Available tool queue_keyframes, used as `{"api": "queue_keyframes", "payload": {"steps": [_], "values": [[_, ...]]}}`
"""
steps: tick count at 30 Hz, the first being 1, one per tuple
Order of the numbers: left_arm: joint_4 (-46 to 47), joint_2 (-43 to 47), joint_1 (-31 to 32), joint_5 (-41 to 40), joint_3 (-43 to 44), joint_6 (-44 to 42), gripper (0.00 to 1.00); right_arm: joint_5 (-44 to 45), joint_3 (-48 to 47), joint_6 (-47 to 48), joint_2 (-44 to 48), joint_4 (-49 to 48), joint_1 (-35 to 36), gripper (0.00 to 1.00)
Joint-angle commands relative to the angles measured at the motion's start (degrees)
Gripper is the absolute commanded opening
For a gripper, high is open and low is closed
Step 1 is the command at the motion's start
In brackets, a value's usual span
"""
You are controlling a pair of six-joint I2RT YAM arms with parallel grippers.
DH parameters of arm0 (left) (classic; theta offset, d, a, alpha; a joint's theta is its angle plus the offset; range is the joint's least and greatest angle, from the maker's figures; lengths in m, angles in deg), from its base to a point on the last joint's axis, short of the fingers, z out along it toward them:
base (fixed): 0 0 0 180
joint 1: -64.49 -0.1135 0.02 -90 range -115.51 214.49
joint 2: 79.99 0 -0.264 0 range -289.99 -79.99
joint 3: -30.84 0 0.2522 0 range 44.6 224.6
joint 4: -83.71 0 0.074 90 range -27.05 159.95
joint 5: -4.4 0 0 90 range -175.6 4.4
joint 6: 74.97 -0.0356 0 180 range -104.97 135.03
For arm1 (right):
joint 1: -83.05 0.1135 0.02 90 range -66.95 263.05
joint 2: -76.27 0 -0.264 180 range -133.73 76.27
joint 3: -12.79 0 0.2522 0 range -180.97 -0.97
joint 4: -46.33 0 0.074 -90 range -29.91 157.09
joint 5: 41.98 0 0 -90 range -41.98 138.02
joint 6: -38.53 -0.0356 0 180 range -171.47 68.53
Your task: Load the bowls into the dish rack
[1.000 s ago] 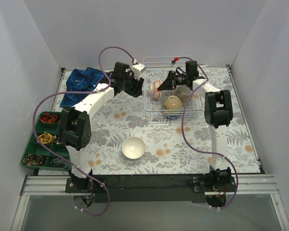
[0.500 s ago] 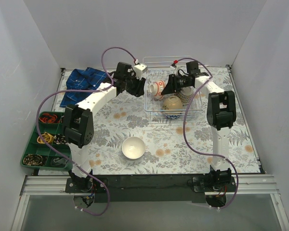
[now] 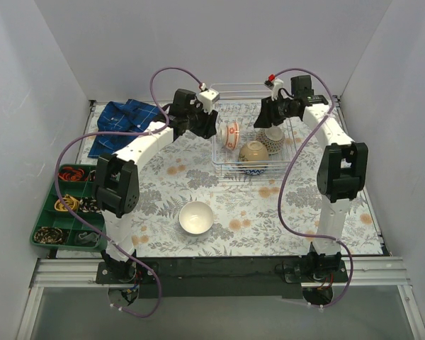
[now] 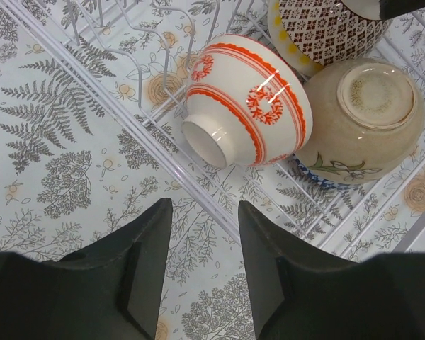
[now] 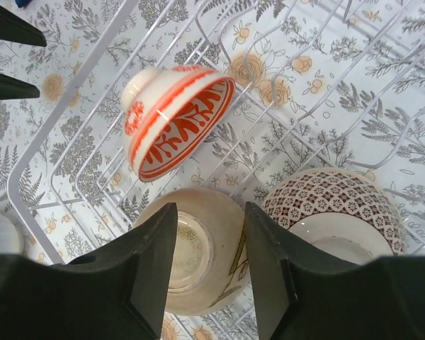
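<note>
The white wire dish rack (image 3: 215, 160) stands at the back of the table and holds three bowls. An orange-and-white bowl (image 3: 231, 134) (image 4: 244, 99) (image 5: 173, 120) lies on its side at the rack's left end. Beside it sit an upturned beige bowl (image 3: 253, 152) (image 4: 368, 120) (image 5: 198, 248) and a brown patterned bowl (image 3: 274, 137) (image 5: 333, 205). A plain white bowl (image 3: 196, 217) rests upright on the mat, near the front. My left gripper (image 3: 210, 126) (image 4: 204, 205) hangs open just outside the rack's left rim. My right gripper (image 3: 267, 115) (image 5: 210, 209) hovers open above the rack's bowls, holding nothing.
A blue cloth (image 3: 124, 119) lies at the back left. A green compartment tray (image 3: 45, 221) of small items sits at the left edge. White walls close in the back and both sides.
My right gripper has opened, letting go of the orange-and-white bowl, and pulled up and to the right. The bowl now lies on its side in the rack. The left gripper barely moved.
</note>
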Motion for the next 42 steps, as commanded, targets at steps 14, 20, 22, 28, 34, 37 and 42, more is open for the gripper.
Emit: {"api": "queue_keyframes", "payload": {"steps": [14, 20, 22, 28, 34, 37, 42], "values": [[5.6, -0.8, 6.1, -3.4, -1.1, -0.3, 0.24, 4.4, -1.5, 6.4, 1.4, 0.6, 6.4, 0.19], [5.7, -0.6, 6.1, -7.5, -0.3, -0.3, 0.14, 9.8, -3.4, 7.1, -2.4, 0.5, 7.3, 0.15], [5.9, 0.6, 6.1, -8.7, -1.3, -0.5, 0.08, 11.9, -3.6, 7.4, -3.4, 0.5, 7.4, 0.14], [5.9, 4.0, 5.9, -10.7, -4.5, -2.0, 0.07, 15.1, -4.0, 8.4, -6.3, 0.6, 7.4, 0.13], [6.2, 5.1, 5.9, -11.7, -6.6, -2.0, 0.08, 17.4, -3.8, 8.8, -7.0, 0.8, 7.1, 0.13], [6.4, 4.4, 5.9, -11.5, -6.1, -2.0, 0.21, 16.9, -4.9, 9.1, -7.1, 0.8, 7.2, 0.14], [6.9, 2.6, 5.8, -12.9, -4.1, -1.9, 0.44, 13.4, -6.6, 14.1, -4.5, 0.3, 7.6, 0.46]]}}
